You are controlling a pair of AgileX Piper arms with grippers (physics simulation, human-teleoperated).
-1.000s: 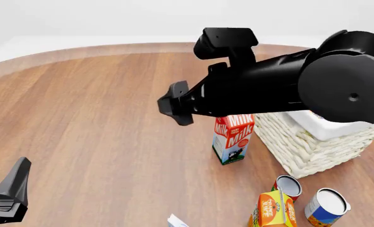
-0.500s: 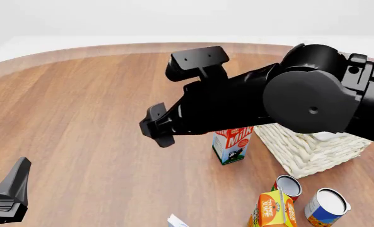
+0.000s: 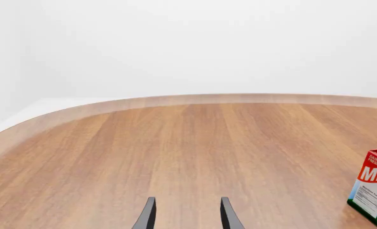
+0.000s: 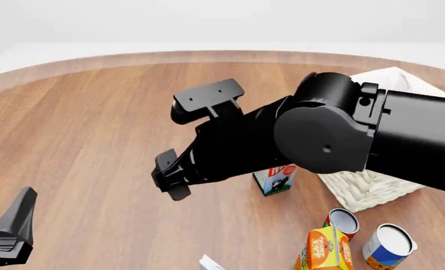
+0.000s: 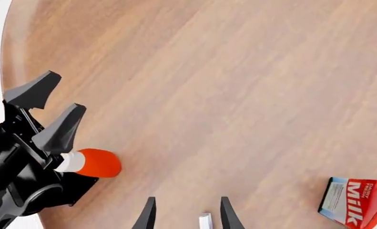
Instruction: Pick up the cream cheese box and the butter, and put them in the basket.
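Note:
Only a pale white and light-blue corner of the cream cheese box [image 4: 209, 262] shows, at the table's near edge. The butter is out of view. The woven basket [image 4: 361, 191] with its white liner stands at the right, mostly hidden behind my right arm. My right gripper [image 4: 167, 179] hangs open and empty over bare wood left of the milk carton [image 4: 275, 181]. In the right wrist view its fingers [image 5: 147, 214] are apart, with a small pale sliver [image 5: 205, 222] between them. My left gripper [image 4: 10, 230] is open and empty at the near left, and it also shows in the left wrist view [image 3: 188, 217].
An orange juice carton [image 4: 323, 250] and two open cans [image 4: 343, 221] [image 4: 388, 244] stand at the near right. The milk carton shows in both wrist views [image 3: 372, 191] [image 5: 359, 202]. A red-orange and white cylinder [image 5: 91, 162] lies by my left gripper [image 5: 43, 114].
My right arm has swung left and toward the near side, lower over the table, and now covers most of the milk carton. The left arm has not moved.

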